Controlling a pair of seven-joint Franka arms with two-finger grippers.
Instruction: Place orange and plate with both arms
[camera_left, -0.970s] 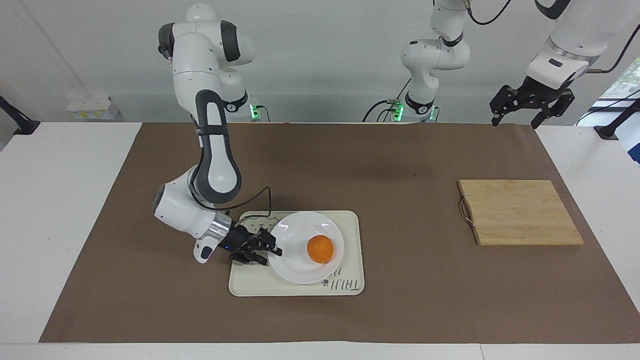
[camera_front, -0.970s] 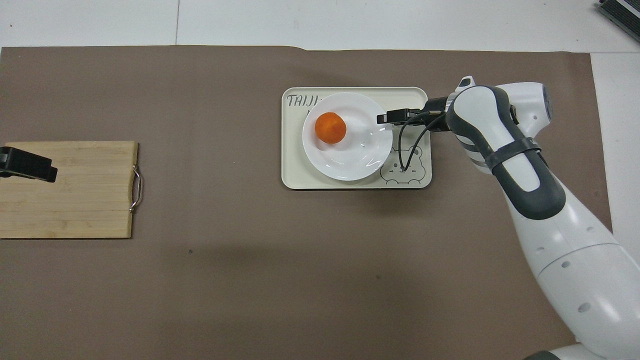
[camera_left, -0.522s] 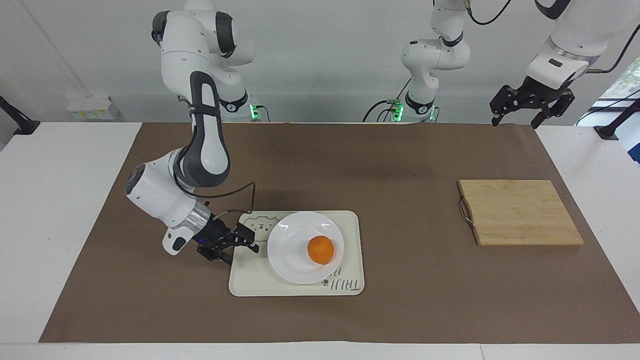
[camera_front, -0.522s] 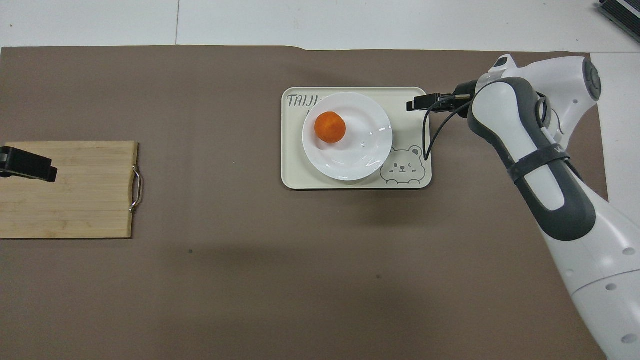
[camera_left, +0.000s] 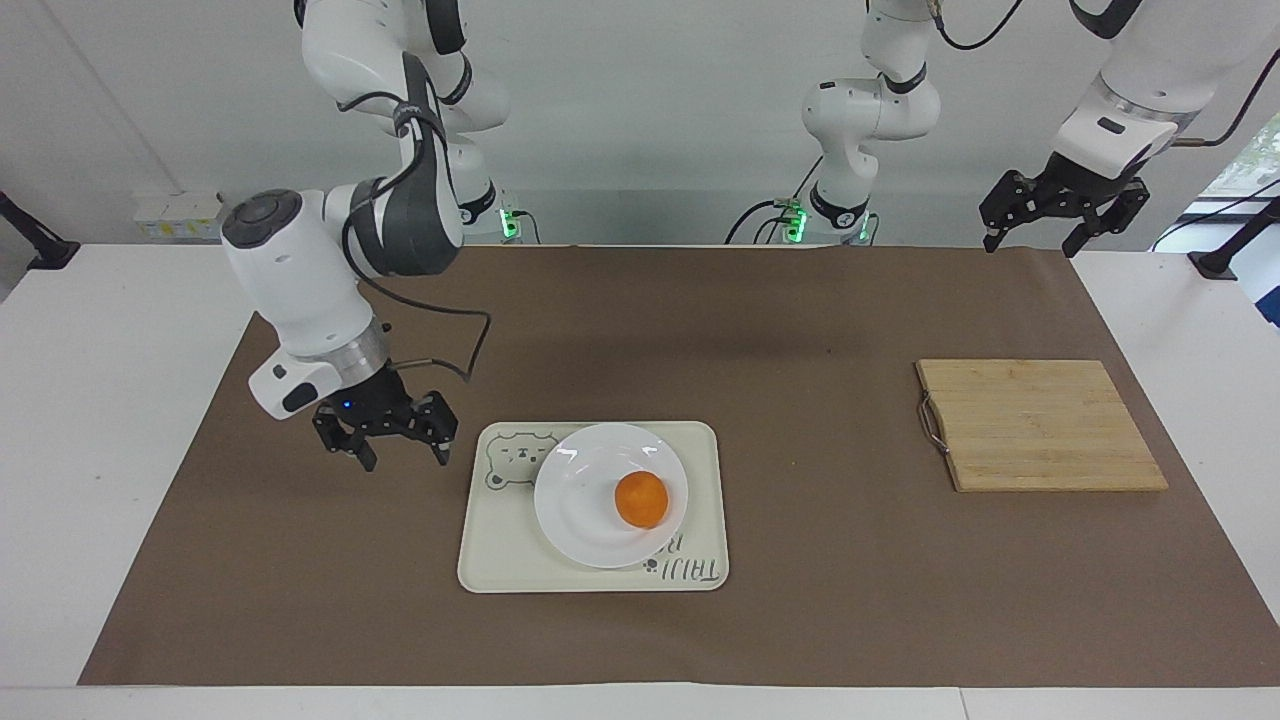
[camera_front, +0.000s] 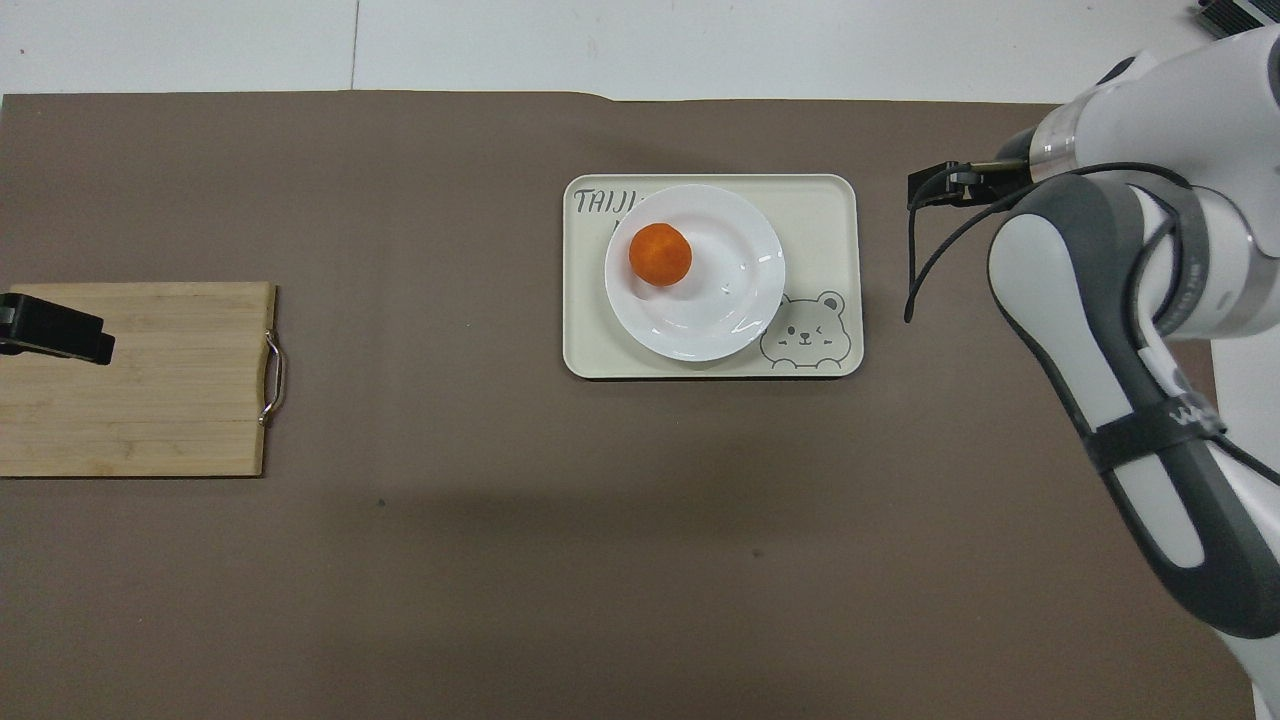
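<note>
Right gripper (camera_left: 398, 452) hangs released and empty above the brown mat (camera_left: 640, 330), just beside the cream tray (camera_left: 500, 560) at the right arm's end of the desk (camera_left: 120, 400), its two fingertips spread apart and pointing down. The orange (camera_left: 641, 499) sits on the white plate (camera_left: 575, 510), toward the side of the plate away from that gripper, and the plate rests on the tray, covering part of the lettering at the tray's edge farther from the robots; a bear drawing shows on the tray's bare corner nearest the gripper. Gripper and plate are apart, with the tray's bare end between them.

A second ago the right gripper was low over the tray with its fingertips at the plate's rim; it has since let go, pulled away off the tray toward the right arm's end and risen, turning from a sideways reach to a downward one. Plate and orange have not shifted.

Left gripper (camera_left: 1034, 240) waits with fingers spread, raised at the left arm's end, unchanged; in the overhead view it shows over the wooden cutting board (camera_left: 1040, 425).
</note>
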